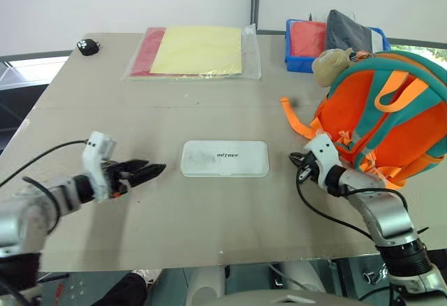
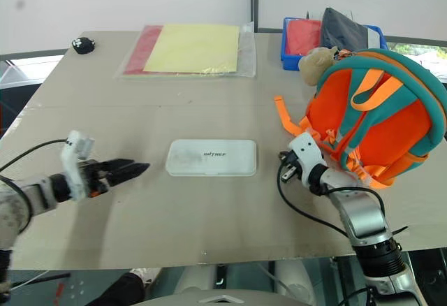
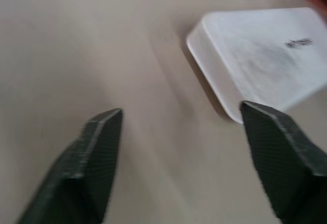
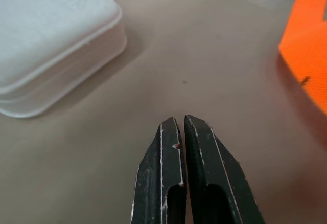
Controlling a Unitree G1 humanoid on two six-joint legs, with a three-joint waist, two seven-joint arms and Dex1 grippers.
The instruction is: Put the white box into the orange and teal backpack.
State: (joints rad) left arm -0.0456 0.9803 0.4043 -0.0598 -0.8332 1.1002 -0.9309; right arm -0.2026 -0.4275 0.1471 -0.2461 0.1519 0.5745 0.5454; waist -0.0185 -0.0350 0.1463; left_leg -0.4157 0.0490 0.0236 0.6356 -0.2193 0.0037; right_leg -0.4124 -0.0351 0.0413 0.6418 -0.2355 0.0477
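The white box (image 1: 224, 158) lies flat mid-worktop (image 1: 140, 103), between both arms. The left end effector (image 1: 143, 172) (fingers spread) points at it; the right end effector (image 1: 296, 158), pressed together, sits beside the orange and teal backpack (image 1: 380, 114).

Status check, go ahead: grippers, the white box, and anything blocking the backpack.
Left gripper open, empty, beside white box. Right gripper shut, empty. Box flat on table, untouched. Orange and teal backpack to its right; nothing between.
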